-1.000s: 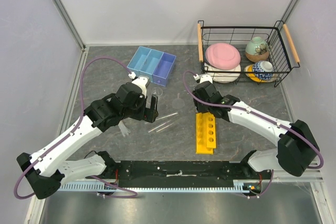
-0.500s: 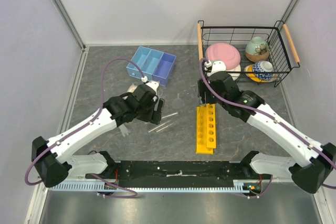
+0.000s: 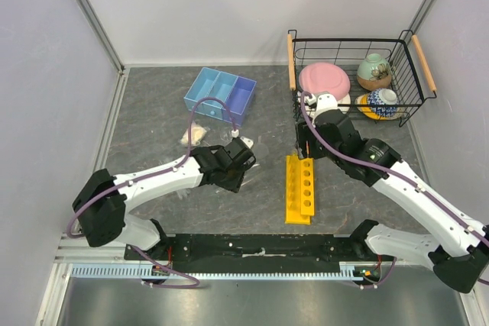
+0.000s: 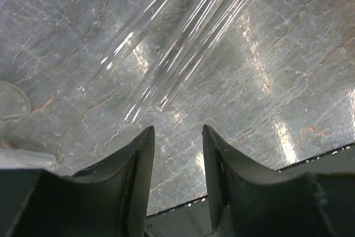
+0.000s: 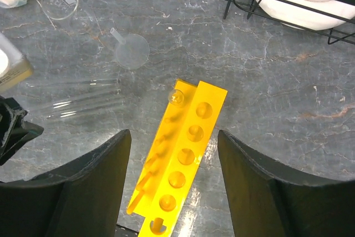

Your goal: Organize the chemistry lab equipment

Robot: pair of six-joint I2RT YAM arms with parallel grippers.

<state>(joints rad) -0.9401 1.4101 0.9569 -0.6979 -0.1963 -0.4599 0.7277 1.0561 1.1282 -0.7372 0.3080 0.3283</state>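
Note:
The yellow rack (image 3: pixel 299 188) lies right of centre. One clear test tube (image 5: pixel 177 97) stands in the far-corner hole of the yellow rack (image 5: pixel 186 162). My right gripper (image 3: pixel 304 146) (image 5: pixel 173 137) hovers open over the rack's far end, holding nothing. Several test tubes (image 5: pixel 77 95) (image 4: pixel 166 43) lie flat on the table left of the rack. My left gripper (image 3: pixel 238 177) (image 4: pixel 177 131) is low over them; its jaws stand narrowly apart with bare table between them, and the tubes lie just past the tips. Funnel (image 5: pixel 132 51), beaker (image 5: pixel 60 1), cream lump (image 3: pixel 195 135) and blue tray (image 3: pixel 220 95) sit farther back.
A black wire basket (image 3: pixel 419 62) with a pink plate (image 3: pixel 324 79) and ceramic bowls stands at the back right, close behind my right wrist. White walls enclose the table on three sides.
My left gripper swung right and down onto the lying tubes, and its jaws narrowed. My right gripper drew back from the rack's far end and opened wider.

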